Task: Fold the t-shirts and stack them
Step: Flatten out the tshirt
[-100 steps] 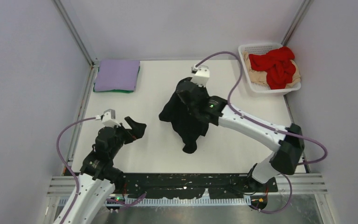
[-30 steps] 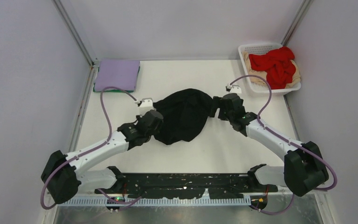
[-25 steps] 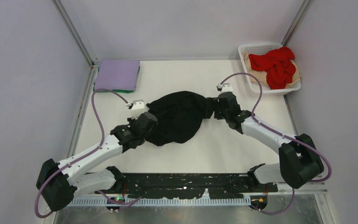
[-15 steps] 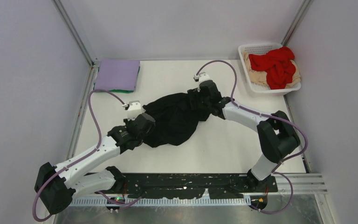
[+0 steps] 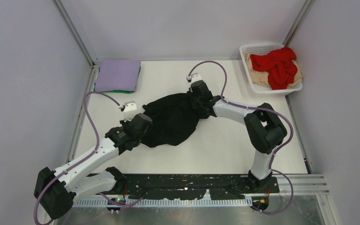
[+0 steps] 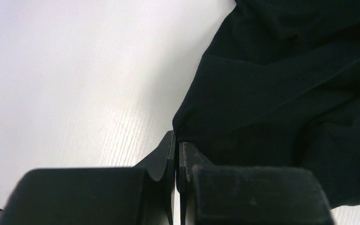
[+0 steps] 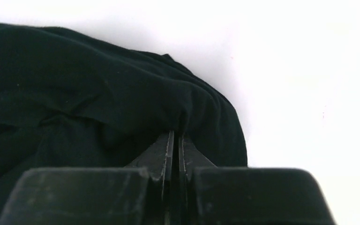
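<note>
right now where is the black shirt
The black shirt lies at the centre of the table in the top view, ends pinched by the left gripper and right gripper.

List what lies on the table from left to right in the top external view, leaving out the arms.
folded lavender t-shirt → black t-shirt → white basket holding the red t-shirt

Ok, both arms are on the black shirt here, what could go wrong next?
The left fingers pinch only a thin edge tip of the black t-shirt, so it may slip out when pulled. The right fingers grip a bunched fold, possibly several layers, so the shirt might stretch out twisted rather than flat.
</note>
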